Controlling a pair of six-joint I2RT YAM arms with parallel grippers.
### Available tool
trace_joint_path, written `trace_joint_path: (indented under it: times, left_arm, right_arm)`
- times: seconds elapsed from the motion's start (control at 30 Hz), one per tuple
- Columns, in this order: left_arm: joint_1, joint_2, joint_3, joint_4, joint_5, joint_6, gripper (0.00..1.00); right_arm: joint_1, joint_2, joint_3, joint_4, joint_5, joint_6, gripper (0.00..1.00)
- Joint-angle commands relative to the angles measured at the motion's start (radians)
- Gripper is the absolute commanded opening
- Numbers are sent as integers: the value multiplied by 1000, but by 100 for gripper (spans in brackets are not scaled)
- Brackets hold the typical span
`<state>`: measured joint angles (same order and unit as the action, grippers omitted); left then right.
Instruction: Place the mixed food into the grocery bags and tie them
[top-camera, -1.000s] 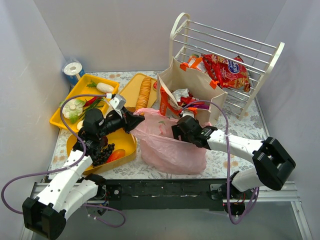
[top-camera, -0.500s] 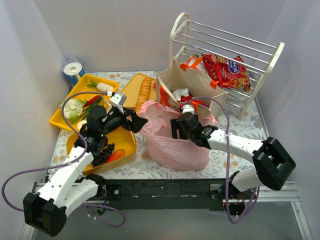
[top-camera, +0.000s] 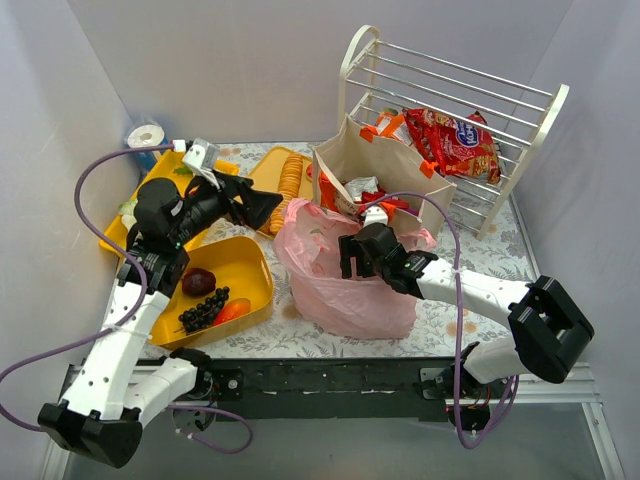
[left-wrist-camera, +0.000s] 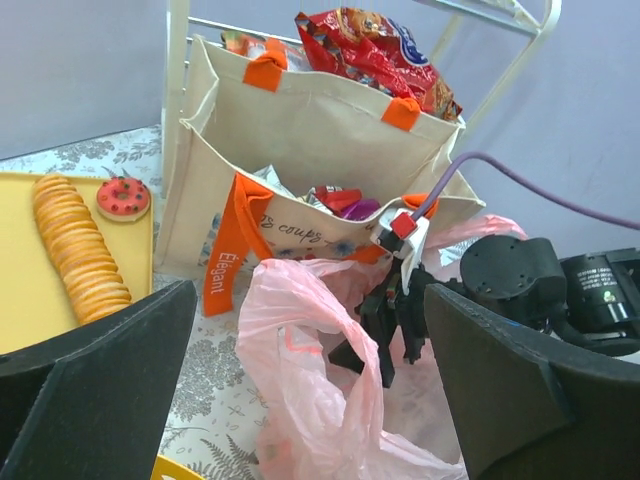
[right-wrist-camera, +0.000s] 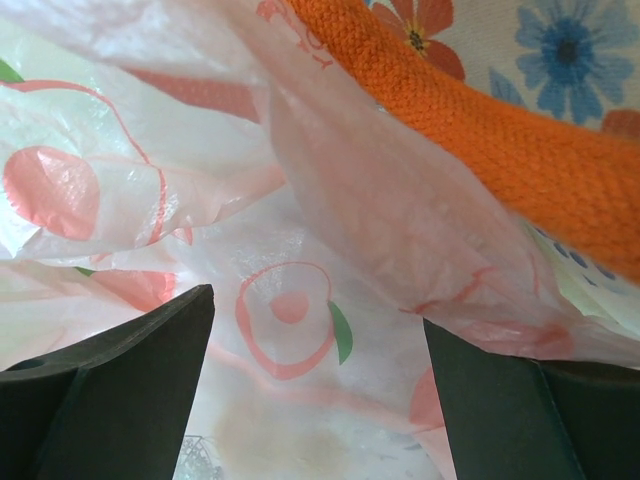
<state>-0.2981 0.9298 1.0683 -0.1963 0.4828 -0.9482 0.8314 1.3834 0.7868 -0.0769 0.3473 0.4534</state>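
Note:
The pink plastic bag stands crumpled at the table's middle, mouth upward. My right gripper sits open at that mouth; in the right wrist view only the bag's printed film lies between its fingers, under the tote's orange strap. My left gripper hangs open and empty in the air left of the bag, apart from it. In the left wrist view the pink bag and the right gripper are ahead. Behind stands the beige tote with packets inside. A dark red fruit and grapes lie in the near yellow tray.
A white wire rack at the back right holds a red snack packet. A long ridged loaf of bread lies on a yellow tray behind the bag. Another yellow tray with produce sits far left, beside a blue-and-white roll.
My left gripper opened, let go of the pink bag's left rim and rose back to the left. The bag's mouth drew in and stands taller. The right gripper shifted slightly left.

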Motion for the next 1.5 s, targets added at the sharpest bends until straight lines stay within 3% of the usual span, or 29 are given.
trace_joint_path:
  times: [0.0,0.13,0.27,0.57,1.13,1.23,1.37,1.47]
  left_arm:
    - [63,7,44,-154,-204,-47,98]
    - [169,47,-2,-337,-520,-242,98]
    - [257,32,-115,-440,-654,-375,98]
    - [277,-45,-300,-529,-756,-535,98]
    - [366,78,-511,-351,-774,-623,98]
    - [373,99,-521,-316,-747,-612,91]
    - [375,110,-510,-319,-702,-597,52]
    - [373,66,-467,-334,-672,-534,41]
  right_arm:
    - [-5,-21,-1,62,-13,5,92]
    - [-3,-32,-1,62,-13,-4,91]
    - [-3,-44,-9,62,-16,-12,91]
    - [-5,-83,-46,98,-21,-19,91]
    - [-5,-118,-61,120,-45,-22,90]
    - [-5,-119,-63,120,-44,-24,90]
    - [-5,-118,-61,120,-47,-22,89]
    - [-5,-118,-60,120,-48,-21,89]
